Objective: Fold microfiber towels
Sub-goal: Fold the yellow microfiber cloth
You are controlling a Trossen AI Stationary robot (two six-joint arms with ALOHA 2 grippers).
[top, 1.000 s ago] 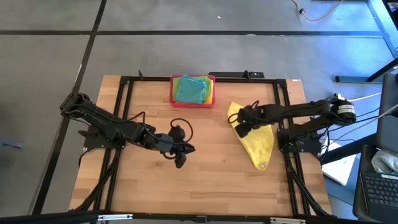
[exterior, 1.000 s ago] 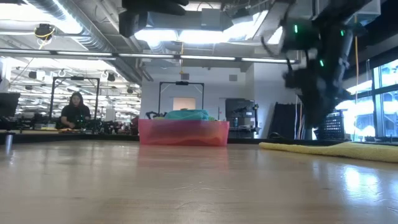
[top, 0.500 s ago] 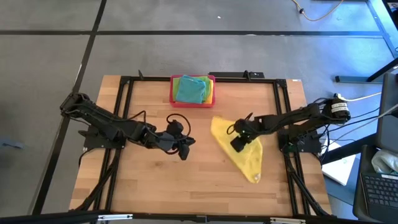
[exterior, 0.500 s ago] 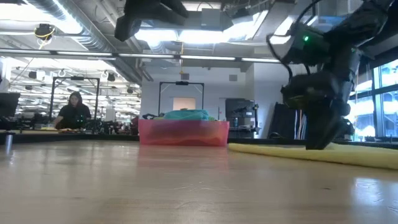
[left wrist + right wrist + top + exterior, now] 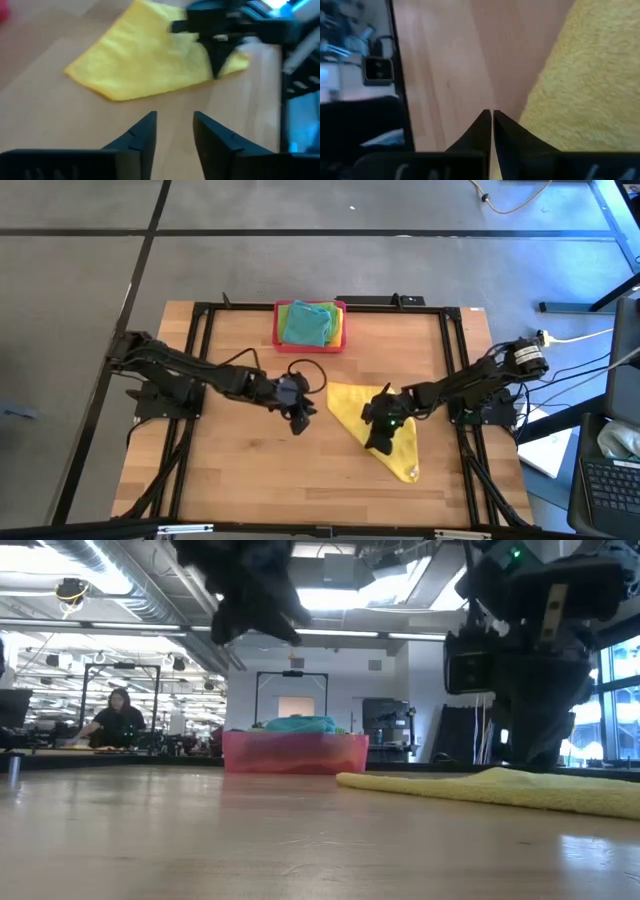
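One yellow microfiber towel (image 5: pixel 350 405) lies flat on the wooden table, right of centre; the left wrist view shows the towel (image 5: pixel 145 65) too. My right gripper (image 5: pixel 491 116) is shut and slants down, with its tips at the towel's near-left edge (image 5: pixel 375 448). My left gripper (image 5: pixel 175 125) is open with nothing between its fingers. It hangs above bare wood just left of the towel (image 5: pixel 300 420). More folded towels, teal on top, lie in a pink tray (image 5: pixel 310 325) at the far edge. My right gripper's shut fingertips (image 5: pixel 485 122) come down on a slant from the table's right side. They stand right at the towel's near-left edge (image 5: pixel 530 117). Nothing shows between them. Whether they touch the cloth or only the wood beside it, I cannot tell.
A black frame (image 5: pixel 200 360) runs along the table's left, far and right sides. Bare wood spreads across the near half of the table (image 5: pixel 280 480). The low view shows the tray (image 5: pixel 295 753) far back and the towel (image 5: pixel 520 790) flat at the right.
My right gripper has gone down and toward the table's near-left, tipping as it went. The yellow towel has slid along the table toward the left and turned about. My left gripper has moved right and slightly down, toward the towel.
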